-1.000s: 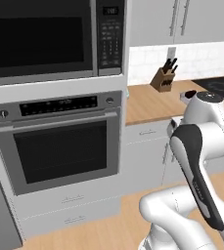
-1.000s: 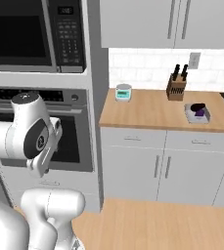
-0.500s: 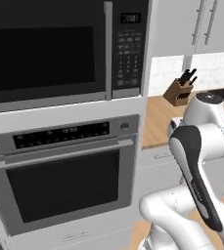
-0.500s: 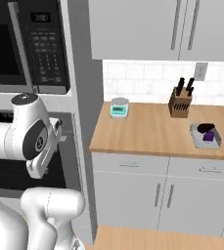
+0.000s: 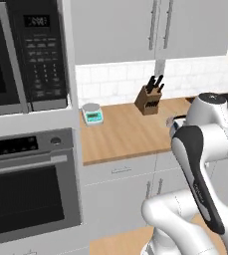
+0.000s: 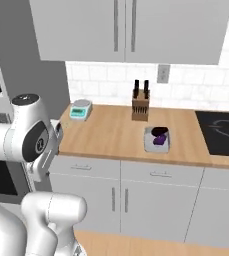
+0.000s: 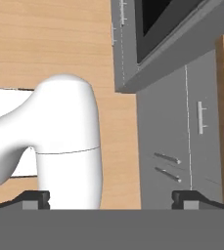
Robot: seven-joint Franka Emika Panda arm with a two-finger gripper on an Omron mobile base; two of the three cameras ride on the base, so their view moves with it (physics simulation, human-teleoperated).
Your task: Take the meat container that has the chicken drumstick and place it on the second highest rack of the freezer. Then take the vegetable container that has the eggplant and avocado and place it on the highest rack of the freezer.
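Note:
The vegetable container (image 6: 148,145) is a small white tray on the wooden counter, in front of the knife block. In it lie the purple eggplant (image 6: 159,142) and the dark avocado (image 6: 159,132). My gripper (image 7: 111,201) is open, its two dark fingertips (image 7: 35,197) far apart with nothing between them. It points down at the wooden floor and the grey lower cabinets, well to the left of the tray. The meat container, the chicken drumstick and the freezer are out of view.
A knife block (image 6: 140,102) and a teal kitchen scale (image 6: 80,109) stand at the back of the counter (image 6: 111,137). A black cooktop (image 6: 221,132) lies at the right. The built-in oven (image 5: 26,194) and microwave (image 5: 26,55) are at the left.
The whole picture has shifted: the base has driven to the right, so the oven slides off to the left and the counter with the tray comes to the middle. The gripper stays open.

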